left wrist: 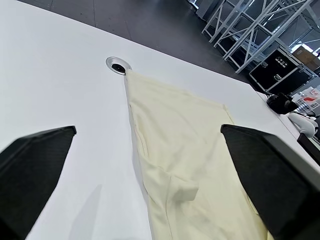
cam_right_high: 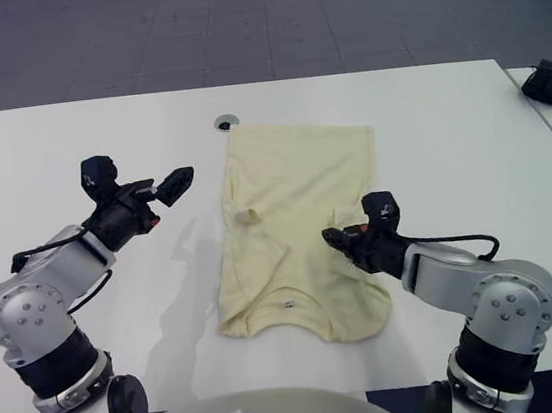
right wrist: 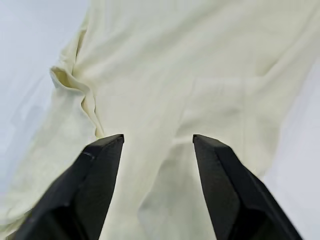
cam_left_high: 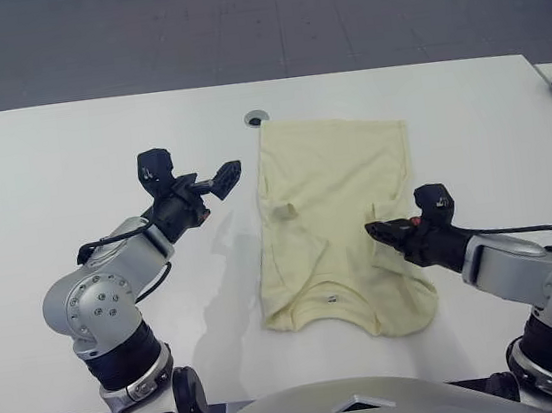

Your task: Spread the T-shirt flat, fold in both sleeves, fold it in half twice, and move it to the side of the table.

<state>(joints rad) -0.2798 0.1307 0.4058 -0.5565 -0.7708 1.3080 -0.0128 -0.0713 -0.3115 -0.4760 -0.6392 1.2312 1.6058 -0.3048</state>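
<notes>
The left gripper [cam_left_high: 194, 173] is held wide open and the right gripper is about half open; the limp, light T-shirt [cam_left_high: 338, 174] should be pinched by its edges.

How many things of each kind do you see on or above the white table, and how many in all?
T-shirt: 1
Grippers: 2, the left gripper and the right gripper
Cable hole: 1
Total: 4

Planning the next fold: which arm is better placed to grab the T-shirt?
Likely right. The right gripper is over the T-shirt at its right side, jaws open; the left gripper, also open, is beside it over the table.
</notes>
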